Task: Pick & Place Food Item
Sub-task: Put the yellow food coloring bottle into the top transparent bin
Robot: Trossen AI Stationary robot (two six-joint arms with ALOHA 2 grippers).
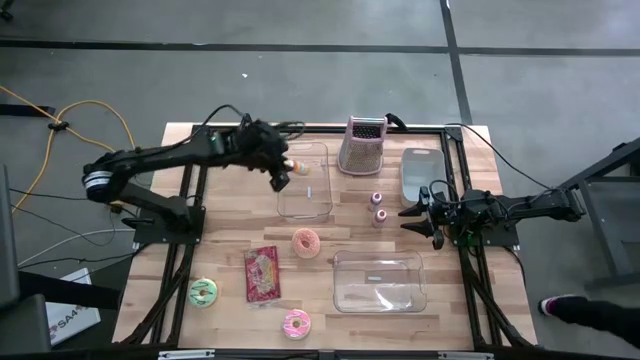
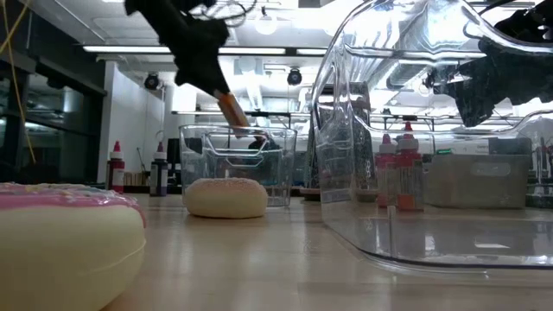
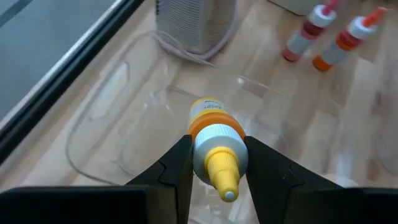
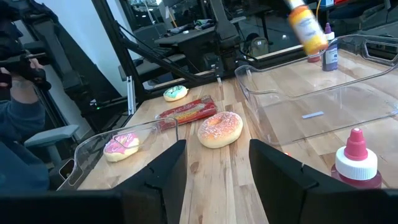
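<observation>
My left gripper (image 1: 282,170) is shut on a small squeeze bottle (image 3: 213,140) with an orange-and-yellow body, a white collar and a yellow nozzle. It holds the bottle above the left rim of a clear plastic container (image 1: 305,182) at the far middle of the table. In the low view the bottle (image 2: 232,110) slants down over that container (image 2: 238,164). My right gripper (image 1: 420,212) waits open at the table's right side, with nothing between its fingers (image 4: 158,174). My left gripper pinches the bottle's white collar (image 3: 214,142), just behind the yellow nozzle, between its two fingers (image 3: 177,165). The fingers slant down from the table's left and lie along the bottle. The body sticks out past the fingertips, tilted down, clear of the container and the table.
A metal grater (image 1: 362,145) stands right of the container, with a grey tub (image 1: 420,172) beyond it. Two small red-capped bottles (image 1: 378,206) stand mid-table. Nearer lie a sprinkled donut (image 1: 305,242), a red packet (image 1: 263,273), green (image 1: 203,292) and pink (image 1: 296,323) donuts, and a second clear container (image 1: 380,282).
</observation>
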